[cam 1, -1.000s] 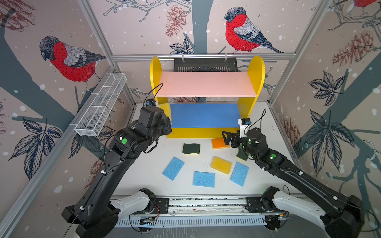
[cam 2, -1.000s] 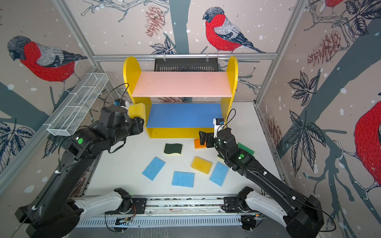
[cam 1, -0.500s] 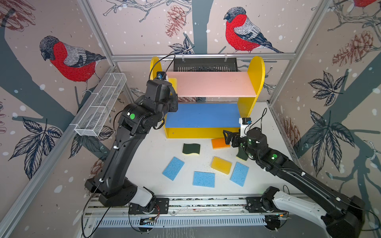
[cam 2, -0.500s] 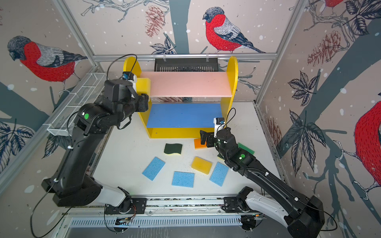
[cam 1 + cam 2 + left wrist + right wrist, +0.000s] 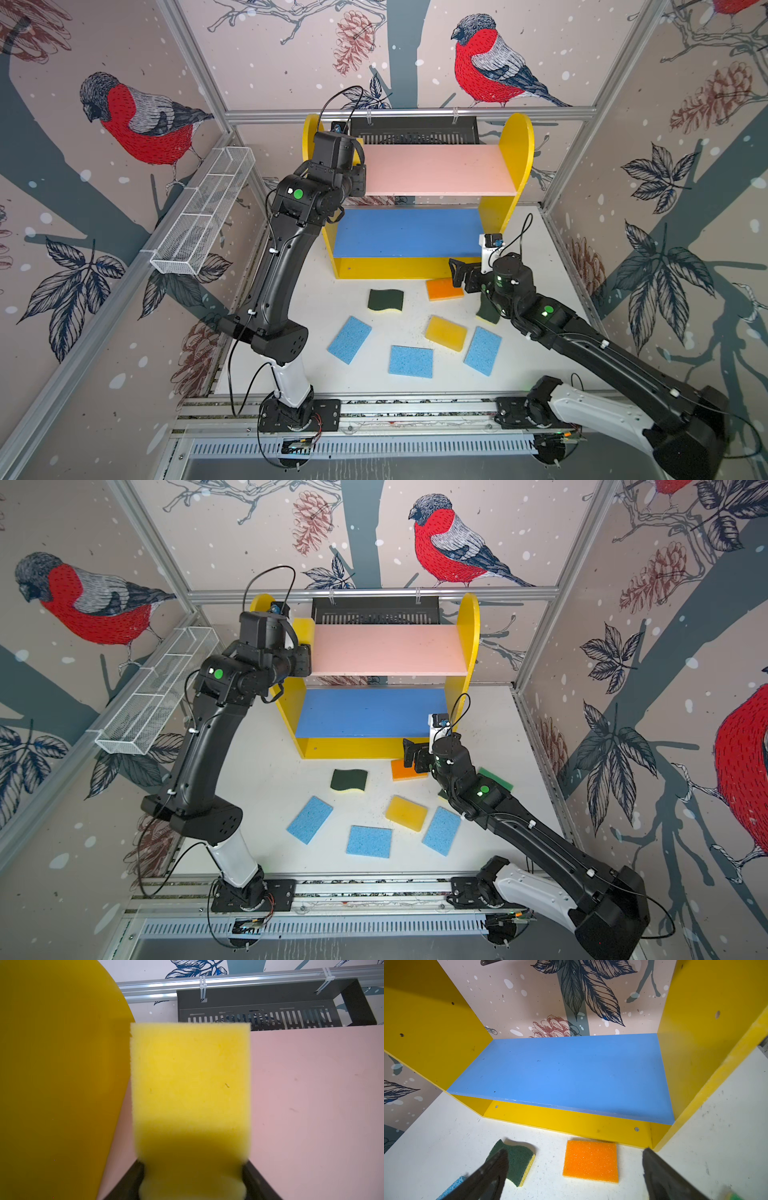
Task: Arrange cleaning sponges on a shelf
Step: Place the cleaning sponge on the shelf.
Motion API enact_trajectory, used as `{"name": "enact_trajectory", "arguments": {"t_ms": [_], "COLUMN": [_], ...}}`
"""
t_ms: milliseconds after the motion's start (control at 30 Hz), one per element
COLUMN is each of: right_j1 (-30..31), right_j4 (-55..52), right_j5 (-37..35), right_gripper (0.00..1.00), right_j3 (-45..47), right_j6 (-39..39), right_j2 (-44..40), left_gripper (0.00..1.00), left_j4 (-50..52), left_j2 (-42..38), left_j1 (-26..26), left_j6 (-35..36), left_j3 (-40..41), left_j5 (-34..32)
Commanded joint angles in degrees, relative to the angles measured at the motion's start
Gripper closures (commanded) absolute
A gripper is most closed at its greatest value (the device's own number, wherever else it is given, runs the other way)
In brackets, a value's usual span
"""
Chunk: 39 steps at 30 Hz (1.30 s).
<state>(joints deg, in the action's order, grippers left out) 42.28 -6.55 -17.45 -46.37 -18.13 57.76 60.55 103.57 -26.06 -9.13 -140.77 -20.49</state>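
Observation:
My left gripper (image 5: 192, 1167) is shut on a yellow sponge (image 5: 190, 1088), held just above the left end of the shelf's pink upper board (image 5: 440, 170), beside the yellow side panel (image 5: 58, 1076). The right gripper (image 5: 575, 1153) hangs open well above the table and the orange-topped sponge (image 5: 444, 289), in front of the shelf's yellow bottom, with the bare blue middle board (image 5: 560, 1076) beyond. On the table lie a wavy dark-green sponge (image 5: 385, 300), a yellow block (image 5: 446, 332) and three light-blue sponges (image 5: 349, 339) (image 5: 411, 361) (image 5: 483, 350). A bright-green-topped sponge (image 5: 496, 778) peeks out from behind the right arm.
A white wire-mesh basket (image 5: 203, 216) hangs on the left wall. A black slotted tray (image 5: 411, 131) is fixed to the back rail right behind the pink board. The arms' base rail (image 5: 415, 409) runs along the table's front edge.
The left arm has risen with the yellow sponge from beside the shelf's left panel, near the blue board's height, to the pink board's left end. The right arm has barely moved.

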Motion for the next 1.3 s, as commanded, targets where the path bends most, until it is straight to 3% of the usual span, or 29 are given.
{"name": "enact_trajectory", "arguments": {"t_ms": [0, 633, 1267], "right_j1": [0.1, 0.1, 0.1], "right_j4": [2.3, 2.8, 2.4], "right_j5": [-0.4, 0.7, 0.9], "right_gripper": [0.0, 0.0, 0.0], "right_j3": [-0.5, -1.4, -0.3], "right_j6": [1.1, 2.0, 0.0], "right_j2": [0.8, 3.1, 0.5], "left_gripper": [0.4, 0.37, 0.27], "left_j4": [-2.3, -1.4, -1.5], "left_j2": [1.6, 3.8, 2.9], "left_j1": [0.4, 1.4, 1.4], "left_j6": [0.4, -2.0, -4.1], "left_j3": [-2.2, -2.3, -1.3], "left_j5": [1.4, 2.9, 3.3]}}
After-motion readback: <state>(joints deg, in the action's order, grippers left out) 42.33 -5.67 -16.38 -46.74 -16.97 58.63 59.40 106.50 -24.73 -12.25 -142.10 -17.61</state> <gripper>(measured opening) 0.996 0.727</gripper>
